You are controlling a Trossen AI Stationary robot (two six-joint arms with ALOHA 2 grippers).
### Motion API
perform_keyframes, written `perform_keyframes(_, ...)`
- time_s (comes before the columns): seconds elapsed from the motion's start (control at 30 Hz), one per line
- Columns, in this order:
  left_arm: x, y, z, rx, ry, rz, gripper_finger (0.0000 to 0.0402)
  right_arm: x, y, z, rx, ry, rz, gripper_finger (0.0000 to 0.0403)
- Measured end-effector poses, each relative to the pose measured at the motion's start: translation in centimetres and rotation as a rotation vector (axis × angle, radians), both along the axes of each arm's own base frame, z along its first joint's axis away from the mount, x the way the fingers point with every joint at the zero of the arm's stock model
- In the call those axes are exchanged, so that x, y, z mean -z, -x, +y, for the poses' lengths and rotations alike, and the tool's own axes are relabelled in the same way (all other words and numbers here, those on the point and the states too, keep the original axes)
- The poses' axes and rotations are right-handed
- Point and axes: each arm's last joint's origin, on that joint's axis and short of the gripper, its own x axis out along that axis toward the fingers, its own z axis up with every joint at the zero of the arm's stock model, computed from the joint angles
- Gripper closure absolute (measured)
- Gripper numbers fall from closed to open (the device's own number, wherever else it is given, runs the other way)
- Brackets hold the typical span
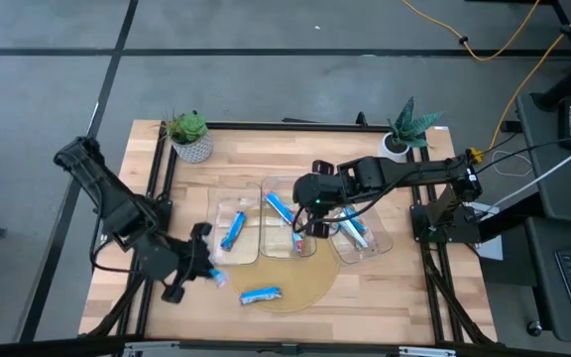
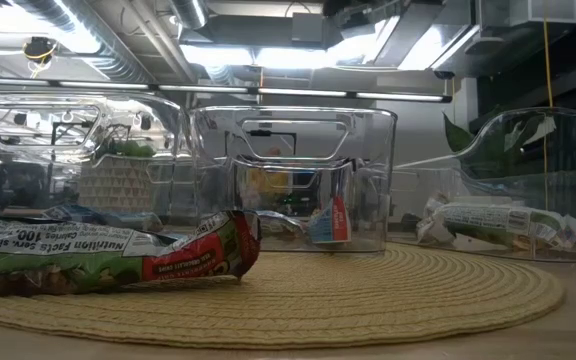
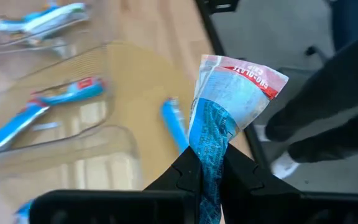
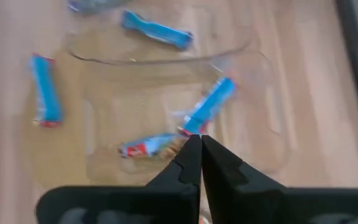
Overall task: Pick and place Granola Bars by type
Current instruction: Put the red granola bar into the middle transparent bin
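Observation:
My left gripper (image 1: 204,266) hovers near the left clear bin's near side, shut on a blue-and-white bar (image 3: 229,106) with a red end. My right gripper (image 4: 199,144) is shut, its tips well above the middle bin (image 1: 287,248), which holds a blue bar (image 4: 209,107) and a red-ended bar (image 4: 146,148). One blue bar (image 1: 233,230) lies flat in the left bin, another bar (image 1: 353,230) in the right bin. A bar (image 1: 261,295) lies flat on the round woven mat (image 1: 310,283), large in the low view (image 2: 108,255). My left gripper pinches the blue-and-white bar between its two fingers (image 3: 182,177), across the blue part of the wrapper (image 3: 211,146). The wrapper is squeezed narrow there. Its red-printed end (image 3: 247,71) sticks out past the fingertips, lifted clear of the table. My right gripper's shut tips hover well above the blue bar; they do not touch it.
Three clear bins stand side by side across the table's middle, partly on the mat. Two potted plants (image 1: 188,134) (image 1: 404,129) stand at the far edge. Bare wood lies on the near side of the mat and to the right of the bins.

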Motion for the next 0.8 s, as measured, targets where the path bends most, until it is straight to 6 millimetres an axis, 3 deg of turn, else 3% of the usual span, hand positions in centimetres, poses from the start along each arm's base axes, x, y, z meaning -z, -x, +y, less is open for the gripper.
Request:
perform_keyframes(0.33, -1.6, -1.6, 3.7, -0.084, -0.078, 0.028, 0.0378, 0.6, 1.3, -0.5, 0.064, 0.047, 0.139, 0.0387)
perform_keyframes(0.53, -1.6, -2.9, 5.9, -0.104, -0.088, 0.045, 0.0378, -0.5, 2.4, -0.7, 0.022, 0.088, 0.125, 0.0387)
perform_keyframes(0.63, -1.6, -3.3, 6.7, -0.11, -0.102, 0.043, 0.0378, -1.6, 3.5, -1.0, 0.009, 0.125, 0.078, 0.0387)
perform_keyframes(0.8, -1.6, -3.7, 7.9, -0.106, -0.124, 0.042, 0.0378, -1.9, 7.1, -2.4, 0.013, 0.093, -0.088, 0.0387)
